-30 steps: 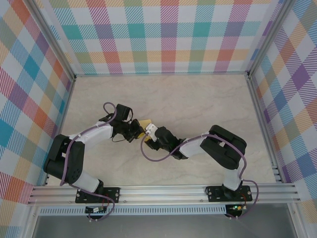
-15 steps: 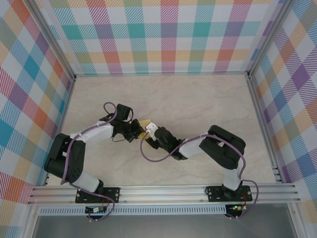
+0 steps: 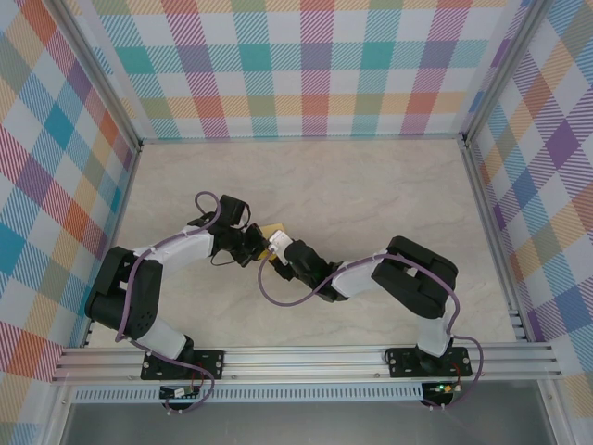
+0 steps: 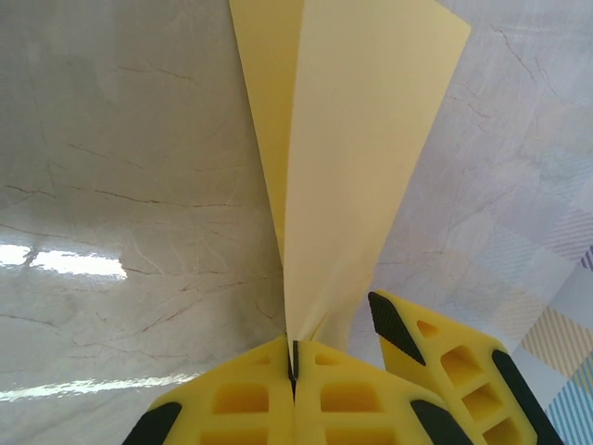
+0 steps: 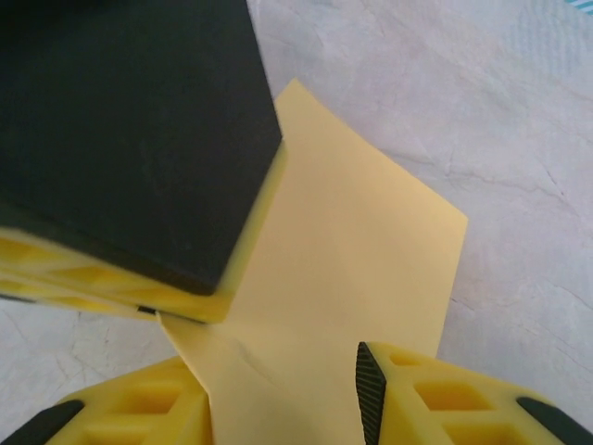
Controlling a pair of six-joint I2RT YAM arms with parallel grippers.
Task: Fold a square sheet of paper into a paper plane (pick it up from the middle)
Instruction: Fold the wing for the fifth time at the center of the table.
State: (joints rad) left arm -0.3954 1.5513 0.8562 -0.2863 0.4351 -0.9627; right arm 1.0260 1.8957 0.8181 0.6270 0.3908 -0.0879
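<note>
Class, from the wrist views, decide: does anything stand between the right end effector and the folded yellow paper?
Nothing visible does. The right end effector is open, its fingers either side of the folded yellow paper. The left end effector is shut on the same paper beside it, not in between.

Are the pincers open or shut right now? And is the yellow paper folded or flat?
left pincer: shut, pinching the narrow end of the paper
right pincer: open, straddling the paper
paper: folded, with a lengthwise crease
</note>
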